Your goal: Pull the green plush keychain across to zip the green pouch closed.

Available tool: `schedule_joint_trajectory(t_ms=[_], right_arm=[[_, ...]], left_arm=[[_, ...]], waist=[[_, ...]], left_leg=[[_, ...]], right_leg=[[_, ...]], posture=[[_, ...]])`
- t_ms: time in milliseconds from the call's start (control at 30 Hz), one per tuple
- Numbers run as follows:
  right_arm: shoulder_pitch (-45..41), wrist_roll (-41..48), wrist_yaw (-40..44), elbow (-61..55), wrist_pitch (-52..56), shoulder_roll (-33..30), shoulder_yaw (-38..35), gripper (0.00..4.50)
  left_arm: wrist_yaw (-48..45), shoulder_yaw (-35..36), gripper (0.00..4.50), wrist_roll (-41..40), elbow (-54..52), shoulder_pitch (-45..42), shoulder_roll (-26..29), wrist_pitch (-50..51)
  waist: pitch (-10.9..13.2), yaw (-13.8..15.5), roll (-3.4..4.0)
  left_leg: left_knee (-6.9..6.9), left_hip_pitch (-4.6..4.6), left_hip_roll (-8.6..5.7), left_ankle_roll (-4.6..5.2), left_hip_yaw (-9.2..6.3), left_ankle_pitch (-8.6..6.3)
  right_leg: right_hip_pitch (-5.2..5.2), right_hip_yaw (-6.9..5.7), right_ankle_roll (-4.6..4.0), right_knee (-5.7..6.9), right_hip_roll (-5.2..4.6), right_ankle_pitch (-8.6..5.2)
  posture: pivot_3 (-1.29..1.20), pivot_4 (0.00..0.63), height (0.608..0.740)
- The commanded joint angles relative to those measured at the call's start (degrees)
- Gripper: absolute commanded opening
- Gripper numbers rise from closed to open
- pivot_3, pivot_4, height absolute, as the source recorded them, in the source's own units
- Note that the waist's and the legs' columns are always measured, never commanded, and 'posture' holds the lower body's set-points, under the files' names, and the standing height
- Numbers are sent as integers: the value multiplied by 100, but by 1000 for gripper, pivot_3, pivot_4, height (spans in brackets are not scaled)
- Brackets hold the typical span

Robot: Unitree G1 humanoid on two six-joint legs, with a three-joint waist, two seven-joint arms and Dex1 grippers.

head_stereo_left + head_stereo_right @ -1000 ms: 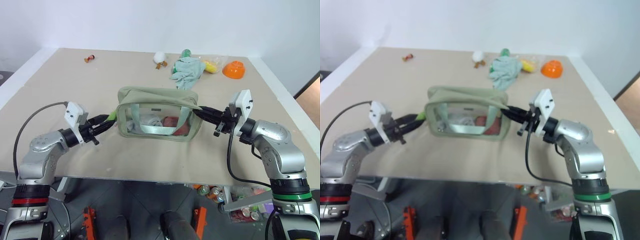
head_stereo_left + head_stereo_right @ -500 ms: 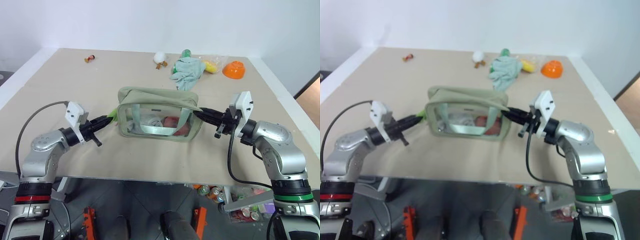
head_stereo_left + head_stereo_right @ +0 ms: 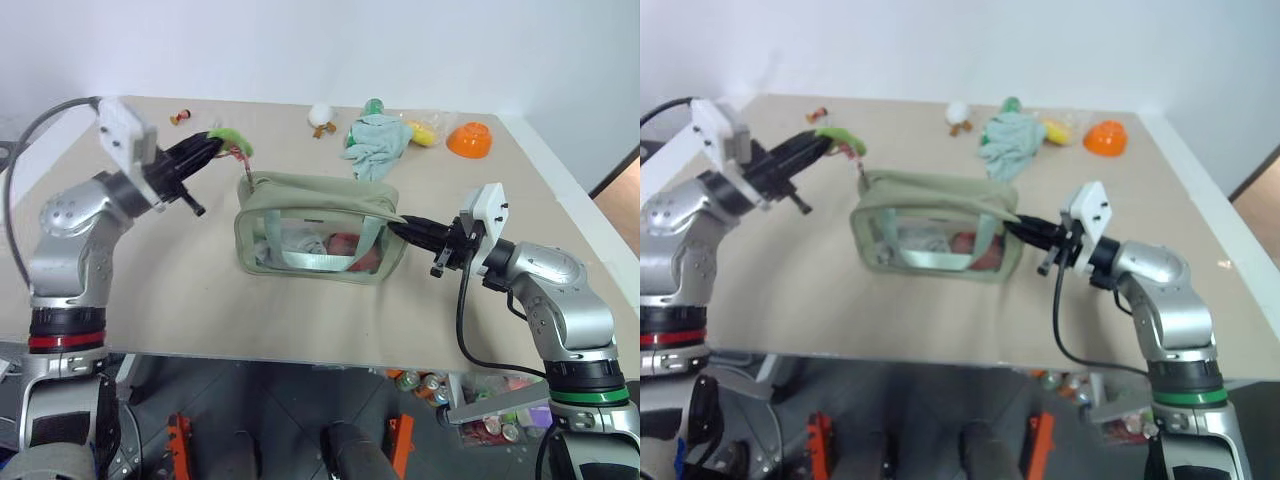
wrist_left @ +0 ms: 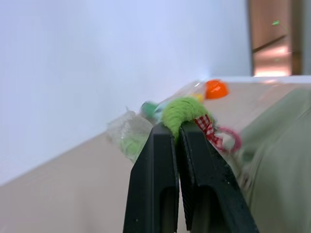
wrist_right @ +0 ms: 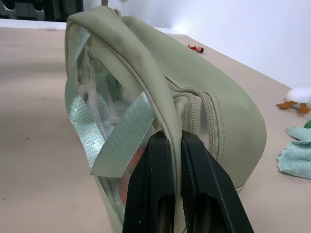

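Lifting since a second ago, the left gripper (image 3: 218, 140) now pinches the green plush keychain (image 3: 231, 136) above the table (image 3: 150, 220), cord taut to the left end of the one green pouch (image 3: 318, 228). Right gripper (image 3: 400, 227) stays clamped on the pouch's right edge. Behind the pouch: one mint cloth (image 3: 375, 144), one orange bowl (image 3: 467, 139), one white duck toy (image 3: 320, 118).

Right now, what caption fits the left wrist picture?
Left gripper shut on the green plush keychain, beside the green pouch.
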Motion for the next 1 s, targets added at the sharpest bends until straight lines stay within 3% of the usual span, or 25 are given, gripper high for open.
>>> schedule_joint_trajectory(t_ms=[33,600,1000], right_arm=[[-64,-4,-6,-24,-41,-35,-57,0],[29,21,-167,-155,-6,0,-74,0],[32,29,-139,-135,-29,7,-35,0]], left_arm=[[-479,-645,48,17,-408,-371,-78,131],[-691,-1062,48,693,885,-1676,-756,-647],[-1149,-1429,48,1280,1031,-1303,-388,-776]], waist=[[0,-3,0],[7,-2,10],[19,1,29]], left_leg=[[0,0,0,0,-1,0],[1,-3,-2,0,-3,0],[1,-4,-3,1,-6,0]], right_leg=[[0,0,0,0,1,0],[-1,0,0,-1,4,0],[-1,0,3,0,3,-1]], posture=[[0,150,740],[0,150,740],[0,150,740]])
